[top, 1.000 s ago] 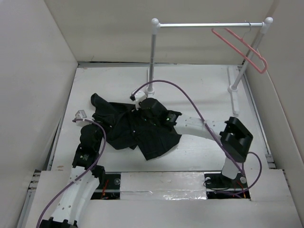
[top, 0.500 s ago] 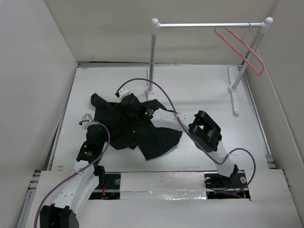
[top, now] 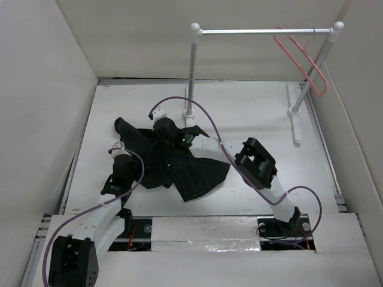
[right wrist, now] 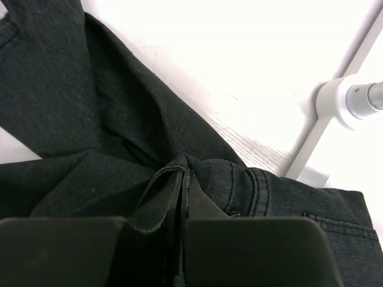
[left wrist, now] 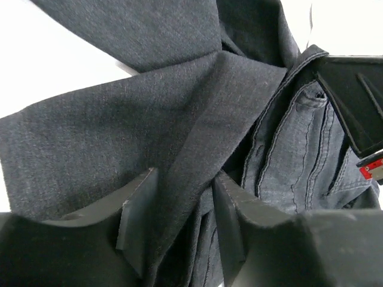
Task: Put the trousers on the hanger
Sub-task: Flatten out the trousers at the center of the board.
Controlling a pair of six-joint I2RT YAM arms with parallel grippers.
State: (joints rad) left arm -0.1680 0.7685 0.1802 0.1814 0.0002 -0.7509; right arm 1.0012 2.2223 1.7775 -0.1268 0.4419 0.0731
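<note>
The black trousers (top: 179, 164) lie crumpled on the white table (top: 263, 113), left of centre. My right gripper (top: 163, 127) is at their far edge, shut on a fold by the waistband (right wrist: 184, 170). My left gripper (top: 119, 150) is at their left edge. Its jaws (left wrist: 182, 179) stand part-way apart and straddle a raised fold of the trousers (left wrist: 197, 107). The cloth lies loose between the pads. The pink hanger (top: 302, 60) hangs from the right end of the white rail (top: 263, 31), far from both grippers.
The rail's left post (top: 191, 72) stands just behind the trousers, and its base (right wrist: 353, 98) shows close to my right gripper. The right post's long foot (top: 294, 119) lies at the back right. Cream walls close in on the left, the right and the back.
My right gripper has closed on the fold by the waistband. My left gripper came down onto the trousers' left edge and its jaws narrowed. The hanger has swung a little.
</note>
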